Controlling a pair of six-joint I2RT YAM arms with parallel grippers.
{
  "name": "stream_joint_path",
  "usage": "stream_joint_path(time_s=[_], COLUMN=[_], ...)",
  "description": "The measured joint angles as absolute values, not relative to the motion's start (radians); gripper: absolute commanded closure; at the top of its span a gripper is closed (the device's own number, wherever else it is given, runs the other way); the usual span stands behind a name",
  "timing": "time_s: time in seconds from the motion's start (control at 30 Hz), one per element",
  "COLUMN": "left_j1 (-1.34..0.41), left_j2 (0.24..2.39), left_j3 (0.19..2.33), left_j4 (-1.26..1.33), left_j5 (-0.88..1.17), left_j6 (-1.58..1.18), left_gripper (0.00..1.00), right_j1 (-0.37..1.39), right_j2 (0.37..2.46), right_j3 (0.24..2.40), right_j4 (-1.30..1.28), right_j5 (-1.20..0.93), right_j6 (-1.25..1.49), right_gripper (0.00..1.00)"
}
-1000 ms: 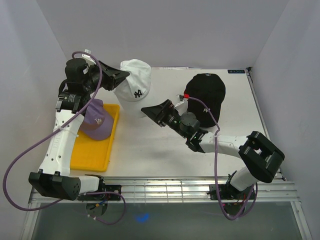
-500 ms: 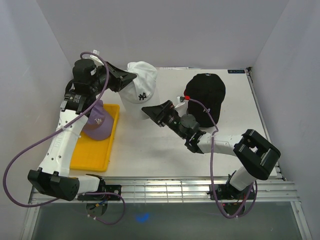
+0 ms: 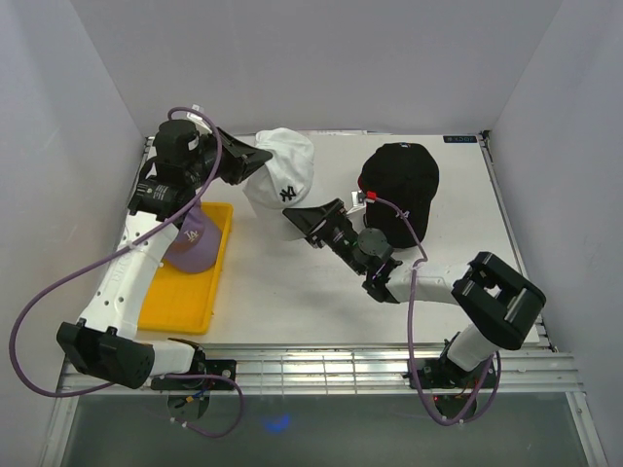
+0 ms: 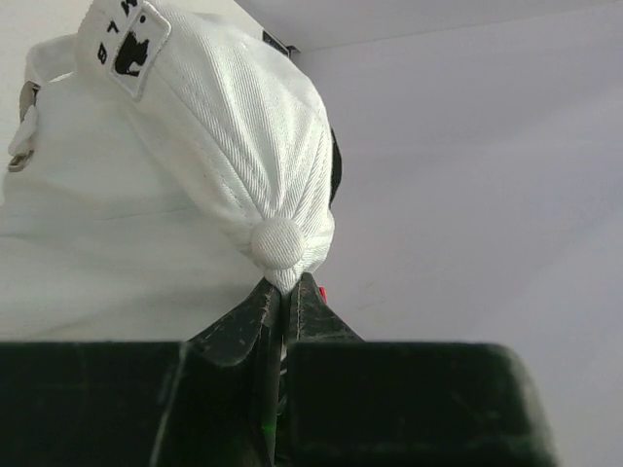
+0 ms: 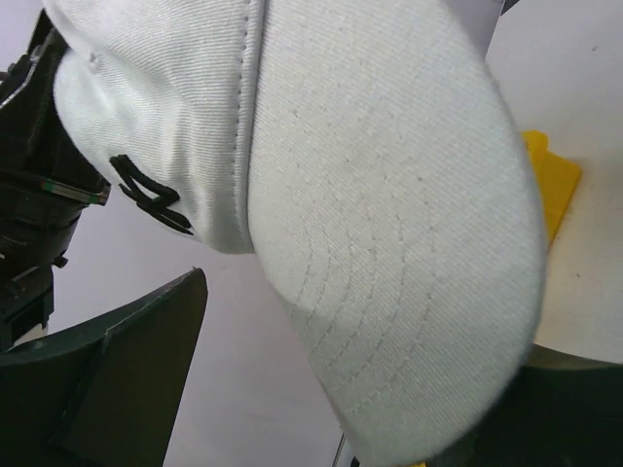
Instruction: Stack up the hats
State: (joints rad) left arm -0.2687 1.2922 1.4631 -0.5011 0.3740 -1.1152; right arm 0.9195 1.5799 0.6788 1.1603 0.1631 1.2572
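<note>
Left wrist: white cap [image 4: 224, 126] in L gripper [image 4: 282, 294]

Your white table [image 3: 292, 292], walled on three sides.
- Left side, close to the edge: yellow tray [image 3: 175, 304], flat on the surface, long side running near to far.
- Far right: black cap [image 3: 404, 175] sitting on the top, brim pointing toward the near edge. A red sliver [image 3: 363, 185] shows at its left edge, touching it.
- Far right corner: small blue label [image 3: 459, 139].
</note>
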Motion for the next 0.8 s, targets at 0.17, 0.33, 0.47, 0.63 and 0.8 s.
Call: stream_joint_path(time_s=[0.17,0.33,0.47,0.63,0.8], left_j1=[-0.269,-0.269,-0.269,-0.271,-0.273], left_j2=[1.292,1.292,1.292,1.293,1.320], left_j3=[1.443,1.443,1.438,1.437,1.456], left_j4=[-0.500,-0.490,-0.491,-0.495,-0.510], left_j5=[0.369,0.362,0.359,0.358,0.359], left_j6=[-1.115,-1.114,-1.110,-1.096,-1.060], left_gripper=[1.00,1.00,1.00,0.92,0.44], right_j1=[0.919,0.918,0.918,0.916,0.899], right_j2=[1.521,1.477,1.433,1.373,1.306], right_j3=[0.656,0.655,0.630,0.597,0.590], right_j4=[1.148,1.137,1.115,1.090,1.022], right_j5=[0.187,0.197,0.200,0.199,0.184], right_j6=[1.240,1.234,1.224,1.219,1.214], right_gripper=[0.48,0.59,0.67,0.83,0.92])
